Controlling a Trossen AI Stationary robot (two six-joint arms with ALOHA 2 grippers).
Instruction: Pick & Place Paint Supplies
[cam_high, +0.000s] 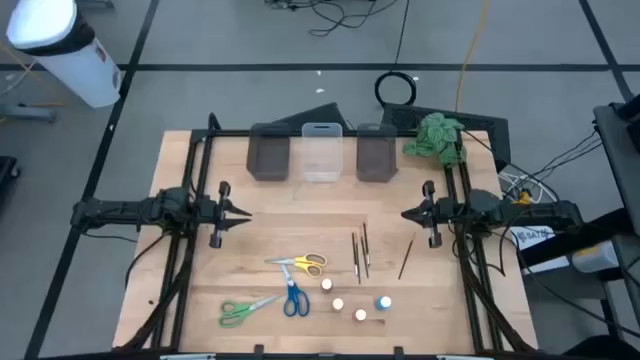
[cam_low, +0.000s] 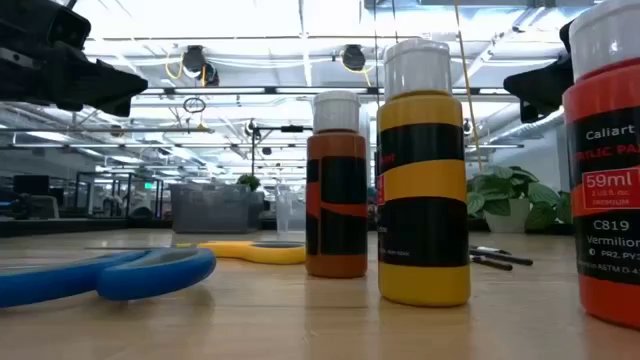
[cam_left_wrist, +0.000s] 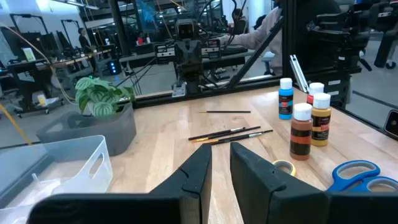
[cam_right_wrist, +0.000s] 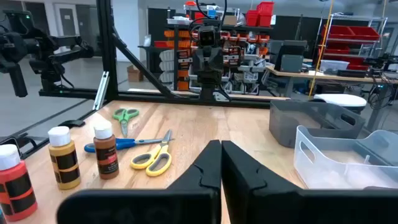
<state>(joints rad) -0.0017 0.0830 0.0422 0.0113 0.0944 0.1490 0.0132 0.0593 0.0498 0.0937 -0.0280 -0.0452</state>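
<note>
At the near edge of the table (cam_high: 180, 300), four small paint bottles (cam_high: 360, 315) stand upright in a loose cluster, three with white caps and one blue bottle (cam_high: 384, 302) at the right end. Just to their left lie three scissors: green (cam_high: 238, 312), blue (cam_high: 294, 298) and yellow (cam_high: 305, 264), all flat on the wood. Farther in, three thin brushes (cam_high: 359, 252) lie side by side, and a fourth brush (cam_high: 406, 258) rests apart to their right, slightly slanted. Their long axes run near to far across the table, roughly square to the line between the two arms. At mid-depth the left gripper (cam_high: 240, 213) hovers over the left part of the table with its fingers a narrow gap apart and nothing between them. The right gripper (cam_high: 408, 214) hovers opposite, fingers pressed together and empty. Every supply lies on the near side of both grippers. The lone brush and the blue bottle sit closer to the right gripper; the green and blue scissors sit closer to the left one. At the far edge stand two grey bins (cam_high: 268, 155) with a clear bin (cam_high: 321, 152) between them, all apparently empty, and a plant (cam_high: 437, 135) beside them. No item is yet picked, so the task appears to be at its start.
</note>
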